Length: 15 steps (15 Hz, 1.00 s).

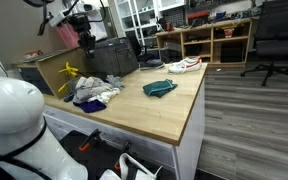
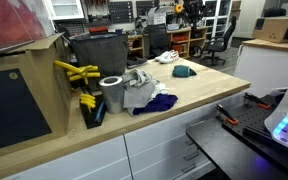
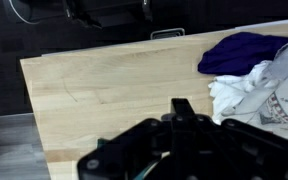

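Hand (image 3: pixel 184 128) hangs above the table (image 3: pixel 104 90) beside the clothes pile (image 3: pixel 254 85), closed

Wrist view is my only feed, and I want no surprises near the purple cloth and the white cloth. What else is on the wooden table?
Observer: A teal folded cloth lies on the wooden table, apart from the pile of clothes.
Operator: Anything right next to the pile?
Observer: A silvery grey cylinder stands upright beside it.
Operator: And behind that?
Observer: Yellow plastic clamps, next to a dark bin.
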### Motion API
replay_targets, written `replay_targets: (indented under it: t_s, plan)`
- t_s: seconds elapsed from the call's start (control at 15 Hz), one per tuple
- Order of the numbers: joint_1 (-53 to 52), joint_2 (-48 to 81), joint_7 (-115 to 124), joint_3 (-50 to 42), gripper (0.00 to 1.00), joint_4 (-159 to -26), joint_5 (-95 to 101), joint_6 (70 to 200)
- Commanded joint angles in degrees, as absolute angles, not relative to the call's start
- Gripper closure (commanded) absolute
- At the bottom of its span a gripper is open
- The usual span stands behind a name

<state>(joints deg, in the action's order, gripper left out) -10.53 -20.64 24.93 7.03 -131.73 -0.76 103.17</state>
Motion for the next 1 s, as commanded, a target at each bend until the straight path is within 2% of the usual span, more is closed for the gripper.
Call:
replay_targets:
  t_s: [0.0,0.13,0.2,0.33,0.47,0.53,0.67,0.93]
  plan:
    - [-9.17,-22.49,23.21,8.38,1.0,-131.33,-4.31,99.26]
    - [-8.96,-22.74,24.28,8.91,1.0,-131.21,-5.1,98.88]
    - [-8.77,-22.77,24.64,9.37,0.74,-131.28,-4.75,99.12]
    - [-7.9,-23.02,26.58,11.18,0.68,-133.36,-0.8,102.14]
    - [-7.0,-22.84,30.24,13.1,0.53,-135.68,1.86,102.21]
    - [-7.42,-22.06,26.78,11.81,0.7,-132.77,-0.31,100.84]
    - [-7.13,-22.02,28.91,12.9,0.55,-134.49,1.04,101.09]
    - [-7.01,-22.02,29.39,13.16,0.52,-134.95,1.26,101.22]
